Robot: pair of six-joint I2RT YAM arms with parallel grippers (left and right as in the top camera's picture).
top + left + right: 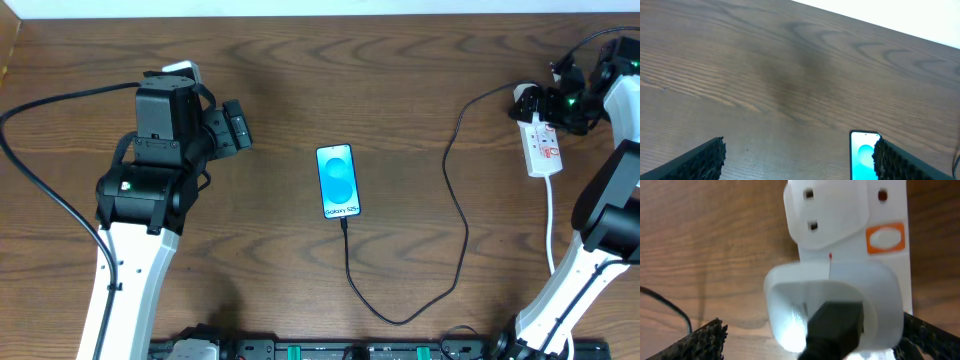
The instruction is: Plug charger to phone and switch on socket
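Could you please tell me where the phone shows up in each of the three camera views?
Overhead: the phone lies near the middle of the picture, screen up.
Left wrist: the phone is at the bottom edge, right of centre, cut off by the frame.
Right wrist: not in it.
Shared landmark: the wood-grain table, seen in all three views.

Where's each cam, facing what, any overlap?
Overhead: above the table, straight down; phone, cable, power strip, both arms.
Left wrist: on left arm, facing across the table at the phone; left claw's fingers at bottom corners.
Right wrist: on right arm, close over power strip and plug; right claw's fingers at corners.
Shared: phone, in overhead and left wrist.
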